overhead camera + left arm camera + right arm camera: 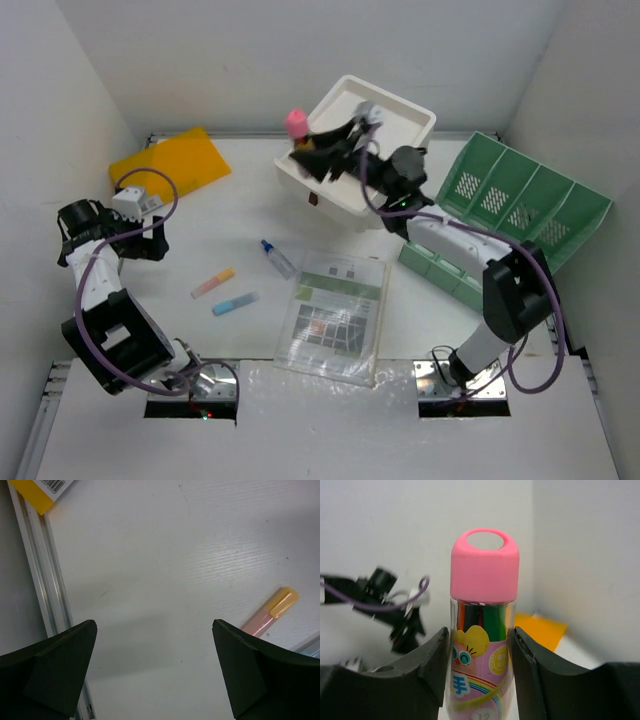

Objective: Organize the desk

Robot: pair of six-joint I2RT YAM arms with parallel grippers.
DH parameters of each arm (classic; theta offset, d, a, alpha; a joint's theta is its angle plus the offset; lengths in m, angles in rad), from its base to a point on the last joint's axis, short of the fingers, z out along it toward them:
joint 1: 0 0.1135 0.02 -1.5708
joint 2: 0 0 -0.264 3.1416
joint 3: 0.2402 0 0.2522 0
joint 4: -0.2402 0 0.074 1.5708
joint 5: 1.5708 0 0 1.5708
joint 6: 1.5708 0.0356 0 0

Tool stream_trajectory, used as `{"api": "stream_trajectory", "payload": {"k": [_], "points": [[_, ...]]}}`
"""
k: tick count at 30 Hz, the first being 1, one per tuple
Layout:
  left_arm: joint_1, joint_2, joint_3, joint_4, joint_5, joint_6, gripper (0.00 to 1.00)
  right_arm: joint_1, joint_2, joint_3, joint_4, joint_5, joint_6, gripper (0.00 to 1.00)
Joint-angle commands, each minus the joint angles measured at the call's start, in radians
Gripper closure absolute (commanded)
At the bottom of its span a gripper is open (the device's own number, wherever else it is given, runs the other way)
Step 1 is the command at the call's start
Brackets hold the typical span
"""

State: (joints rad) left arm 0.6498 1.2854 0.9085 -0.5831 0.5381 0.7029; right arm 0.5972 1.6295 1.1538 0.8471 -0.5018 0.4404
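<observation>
Seeing desk (250, 215) spanning the centre of top view, white, w/ grey rail running along its 9 o'clock edge in left wrist view. Finding yellow folder (172, 163) lying flat at approx 10 o'clock, white box (400, 108) sitting at 12–1, green organizer (520, 200) leaning at 3, by the wall. Noting nr centre a small bottle (277, 258) w/ blue cap. Spotting pink-orange marker (213, 282) and blue marker (235, 303) lying near each other at 7–8, not touching, and printed sheet (335, 315) lying flat at 5–6.

Seeing right gripper (480, 630) reaching over the box's 9 o'clock corner, fingers (432, 665) pressing on both sides of a pen tube (485, 575). Holding it upright, pink cap up, colored pens showing inside; not managing to tell whether its base is touching anything.

Seeing left gripper (154, 625) hovering over bare desk on the 9 o'clock side, jaws spreading wide, gripping nothing, w/ the pink-orange marker's tip showing at its 3–4.
</observation>
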Motion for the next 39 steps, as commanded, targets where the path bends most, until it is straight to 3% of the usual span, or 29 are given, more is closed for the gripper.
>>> {"api": "stream_trajectory", "payload": {"k": [1, 2, 5, 11, 18, 21, 22, 26, 27, 29, 31, 32, 33, 34, 35, 36, 37, 38, 39], "points": [[-0.007, -0.006, 0.015, 0.009, 0.049, 0.017, 0.0, -0.087, 0.004, -0.026, 0.53, -0.164, 0.198, 1.0], [-0.009, -0.006, 0.016, 0.005, 0.056, 0.017, 0.0, -0.106, -0.003, -0.019, 0.483, -0.159, 0.157, 1.0], [-0.016, -0.017, 0.018, -0.003, 0.068, 0.017, 0.0, -0.151, -0.051, 0.0, 0.099, -0.13, -0.109, 1.0], [-0.027, -0.034, 0.012, 0.003, 0.069, 0.009, 0.0, -0.227, -0.043, -0.03, 0.043, -0.141, -0.16, 1.0], [-0.041, -0.043, 0.013, -0.001, 0.065, 0.006, 0.0, -0.228, 0.001, 0.09, -0.49, 0.029, -0.391, 1.0], [-0.055, -0.046, 0.015, -0.001, 0.06, 0.004, 0.0, -0.224, 0.026, 0.15, -0.667, 0.06, -0.497, 0.61], [-0.062, -0.046, 0.016, -0.001, 0.059, 0.001, 0.0, -0.218, 0.03, 0.188, -0.709, 0.081, -0.535, 0.38], [-0.12, -0.049, 0.03, 0.006, 0.024, -0.019, 0.01, -0.206, 0.032, 0.26, -0.825, 0.124, -0.571, 0.06], [-0.168, -0.051, 0.033, 0.008, 0.008, -0.032, 0.01, -0.205, 0.026, 0.27, -0.836, 0.138, -0.565, 0.06], [-0.231, -0.066, 0.043, 0.023, -0.045, -0.054, 0.03, -0.205, 0.01, 0.306, -0.844, 0.198, -0.542, 0.06], [-0.32, -0.08, 0.062, 0.023, -0.058, -0.083, 0.06, -0.206, -0.002, 0.348, -0.876, 0.244, -0.513, 0.18], [-0.35, -0.093, 0.093, 0.008, -0.056, -0.092, 0.09, -0.206, -0.006, 0.363, -0.884, 0.328, -0.502, 0.33], [-0.416, -0.098, 0.111, 0.0, -0.058, -0.106, 0.12, -0.206, -0.007, 0.383, -0.919, 0.383, -0.485, 0.76], [-0.453, -0.106, 0.153, -0.017, -0.07, -0.115, 0.19, -0.206, -0.002, 0.444, -0.951, 0.438, -0.467, 0.86], [-0.493, -0.109, 0.174, -0.027, -0.078, -0.123, 0.23, -0.206, 0.007, 0.481, -0.985, 0.494, -0.468, 0.87], [-0.575, -0.107, 0.217, -0.049, -0.09, -0.141, 0.3, -0.208, 0.035, 0.553, -1.058, 0.62, -0.476, 0.63], [-0.616, -0.107, 0.217, -0.055, -0.099, -0.152, 0.32, -0.208, 0.049, 0.581, -1.089, 0.691, -0.482, 0.49], [-0.66, -0.104, 0.251, -0.06, -0.108, -0.164, 0.32, -0.206, 0.062, 0.605, -1.129, 0.756, -0.488, 0.42], [-0.759, -0.101, 0.265, -0.063, -0.116, -0.187, 0.33, -0.212, 0.076, 0.625, -1.14, 0.857, -0.505, 0.29]]}}
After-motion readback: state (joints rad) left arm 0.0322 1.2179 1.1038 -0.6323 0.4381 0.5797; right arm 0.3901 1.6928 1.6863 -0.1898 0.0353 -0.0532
